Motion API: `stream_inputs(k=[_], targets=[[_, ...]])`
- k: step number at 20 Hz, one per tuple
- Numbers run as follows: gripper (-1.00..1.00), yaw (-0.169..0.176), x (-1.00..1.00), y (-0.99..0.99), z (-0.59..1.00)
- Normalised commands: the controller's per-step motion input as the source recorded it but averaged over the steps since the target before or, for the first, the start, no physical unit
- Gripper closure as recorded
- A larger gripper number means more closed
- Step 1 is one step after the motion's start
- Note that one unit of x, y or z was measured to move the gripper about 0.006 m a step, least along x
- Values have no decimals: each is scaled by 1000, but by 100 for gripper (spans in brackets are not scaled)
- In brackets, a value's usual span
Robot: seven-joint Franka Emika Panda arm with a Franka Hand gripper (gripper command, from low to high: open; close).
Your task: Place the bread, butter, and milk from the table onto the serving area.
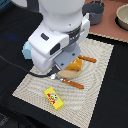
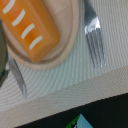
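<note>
Orange-golden and slashed with pale marks, the bread [image 2: 31, 27] lies on the round tan plate [image 2: 67, 47], filling much of it in the wrist view. In the exterior view only an end of the loaf [image 1: 75, 65] shows beneath the white arm [image 1: 57, 30], which hangs low over the plate [image 1: 66, 73] and hides most of it. The tool itself is covered by the arm's body in the exterior view and its fingertips do not appear in the wrist view, so I cannot tell whether it is released or clenched; nothing visibly grips the loaf.

The serving area [image 1: 95, 82], a beige finely striped placemat, spreads under the plate on the dark counter [image 1: 112, 107]. A fork [image 2: 94, 37] rests on the mat just beside the plate's rim, and a knife [image 2: 17, 77] lies on the plate's other side. In the exterior view two orange-handled pieces of cutlery show: one [image 1: 87, 59] beyond the plate, one [image 1: 75, 84] on its near side.

The butter [image 1: 54, 97], a flat yellow box with red and white marks, lies on the placemat near its front edge, apart from the plate. The milk [image 1: 26, 47] shows as a light-blue shape at the exterior view's left, mostly hidden behind the arm; whether it stands on the mat or beside it I cannot tell.

At the far right, a pinkish-brown board [image 1: 111, 25] carries a grey pot [image 1: 94, 11] and a pale bowl [image 1: 123, 16].
</note>
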Motion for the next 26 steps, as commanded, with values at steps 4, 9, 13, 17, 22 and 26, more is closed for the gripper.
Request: stream_inputs(k=[4, 9, 13, 17, 22, 26], targets=[[-100, 47, -806, 461, -268], [-100, 9, -944, 407, -324], [-100, 2, -1000, 342, -329], [-100, 10, -989, 283, -320], [-100, 16, -974, 340, -239], [-100, 19, -979, 398, -164]])
